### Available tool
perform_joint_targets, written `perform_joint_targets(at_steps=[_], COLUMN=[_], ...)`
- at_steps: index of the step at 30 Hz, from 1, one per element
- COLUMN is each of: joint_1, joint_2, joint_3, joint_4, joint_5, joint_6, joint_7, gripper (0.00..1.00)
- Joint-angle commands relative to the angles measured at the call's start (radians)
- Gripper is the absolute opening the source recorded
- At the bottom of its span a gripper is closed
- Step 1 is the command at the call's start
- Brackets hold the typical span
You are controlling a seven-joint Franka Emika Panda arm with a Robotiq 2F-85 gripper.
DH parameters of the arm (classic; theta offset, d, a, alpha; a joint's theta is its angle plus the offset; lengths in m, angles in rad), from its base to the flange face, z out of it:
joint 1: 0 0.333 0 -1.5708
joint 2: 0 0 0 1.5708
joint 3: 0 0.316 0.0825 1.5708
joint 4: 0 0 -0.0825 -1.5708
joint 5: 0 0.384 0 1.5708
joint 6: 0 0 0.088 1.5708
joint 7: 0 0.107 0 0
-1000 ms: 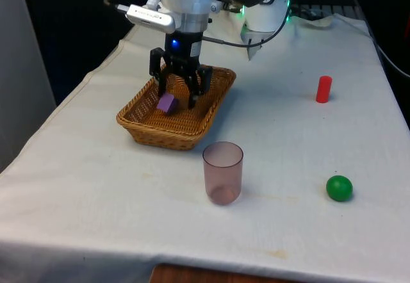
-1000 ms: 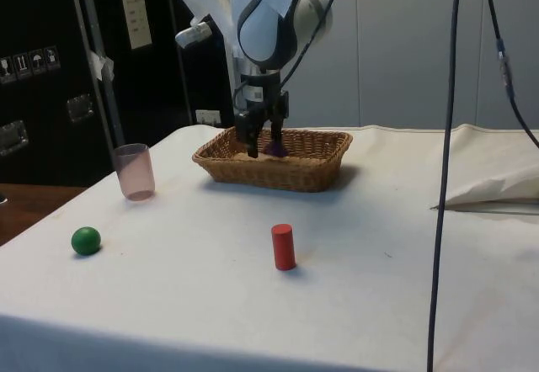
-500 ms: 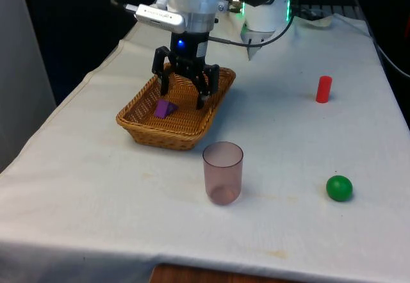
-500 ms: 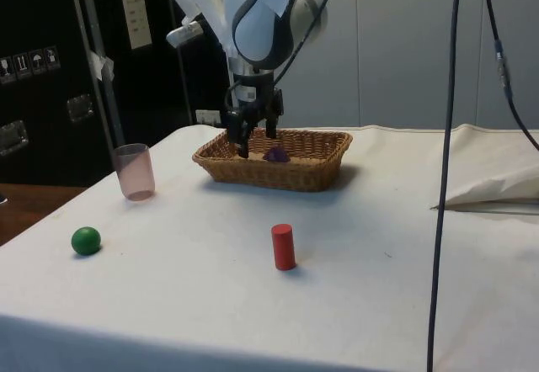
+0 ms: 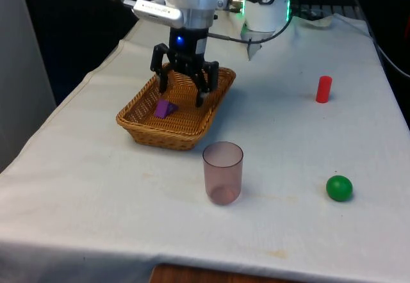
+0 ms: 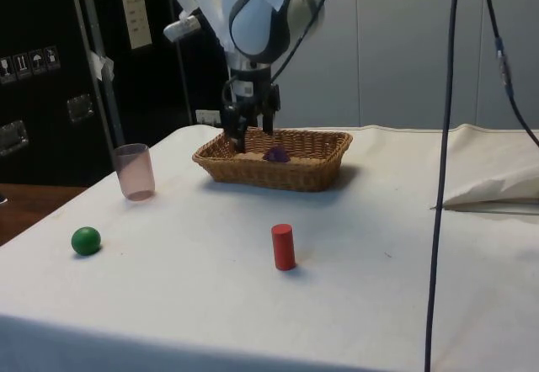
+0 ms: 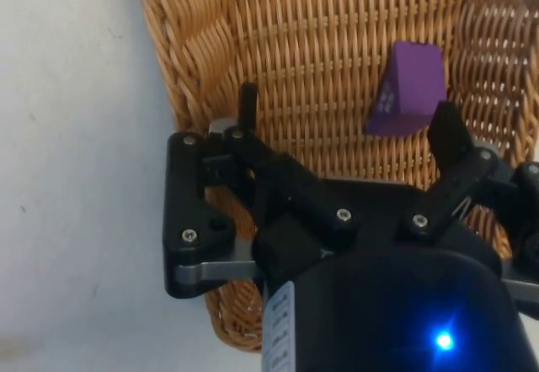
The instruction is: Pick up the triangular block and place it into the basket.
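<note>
The basket (image 5: 176, 113) sits left of centre in the front view, in the upper half of the frame. The block (image 5: 164, 109) lies inside it, towards its left wall. The gripper (image 5: 182, 89) hangs above the basket, just right of the block and apart from it. The cup (image 5: 223, 173) stands below the basket, near mid-frame. The cylinder (image 5: 324, 89) stands at the upper right. The ball (image 5: 339, 187) lies at the lower right.

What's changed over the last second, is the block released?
Yes. The gripper let go of the purple triangular block, which now lies on the basket floor, and rose with fingers open. The cup, red cylinder and green ball stayed put.
</note>
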Motion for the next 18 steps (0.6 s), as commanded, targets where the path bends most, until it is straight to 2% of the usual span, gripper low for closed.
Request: perform_joint_targets(at_steps=[1,8,9,10,15,16,18], joint_1=[0.007,0.006,0.0,0.005,0.004,0.0,0.002], joint_2=[-0.027,-0.09,-0.085,-0.096,-0.122,-0.119,-0.134], joint_3=[-0.012,-0.017,-0.009,-0.017,-0.017,-0.012,-0.016], joint_4=[-0.003,0.002,0.0,0.003,0.011,0.01,0.016], joint_5=[-0.012,-0.035,-0.024,-0.037,-0.049,-0.041,-0.054], joint_6=[-0.025,-0.088,-0.076,-0.096,-0.139,-0.126,-0.166], joint_7=[-0.002,-0.008,-0.013,-0.009,-0.012,-0.014,-0.016], gripper=[1.0,1.0,1.0,1.0,1.0,1.0,1.0])
